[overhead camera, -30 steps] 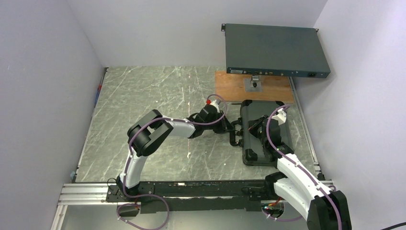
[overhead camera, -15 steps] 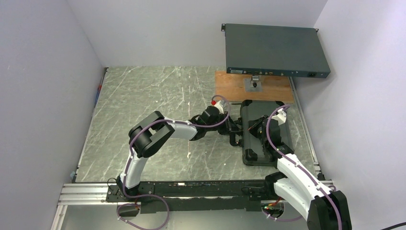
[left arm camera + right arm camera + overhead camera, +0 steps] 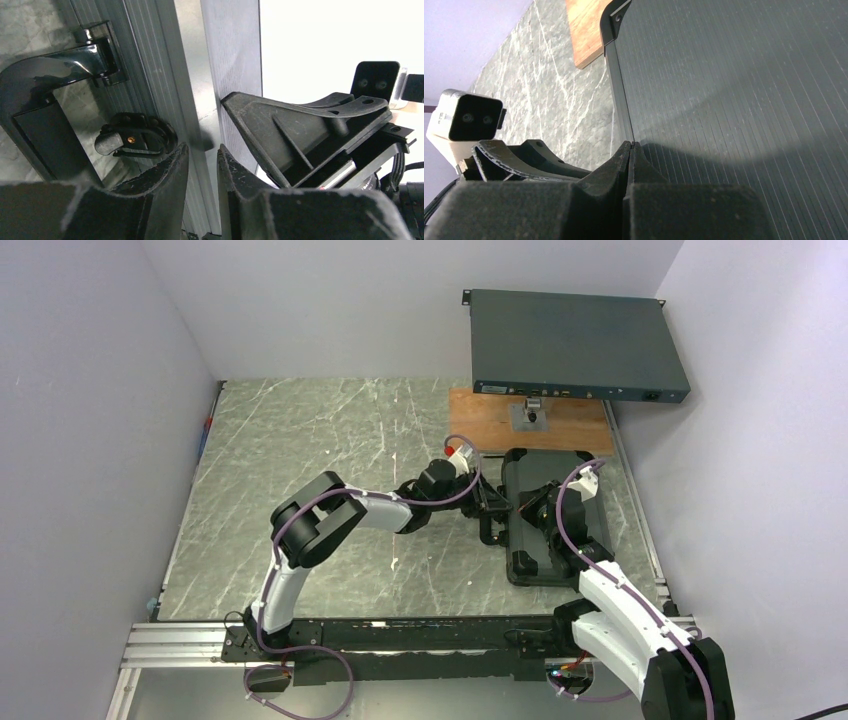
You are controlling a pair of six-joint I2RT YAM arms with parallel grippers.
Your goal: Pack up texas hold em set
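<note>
The closed case [image 3: 556,515] is lying under the right claw [image 3: 630,150], whose fingers are together on the lid [image 3: 734,100], while the left claw [image 3: 202,162], fingers narrowly apart, is hovering just right of the latch [image 3: 132,140], likely needing a square push.

No lettering can be read anywhere. The case [image 3: 734,90] lid is plain — marks on the dark box [image 3: 575,345] are too small.
</note>
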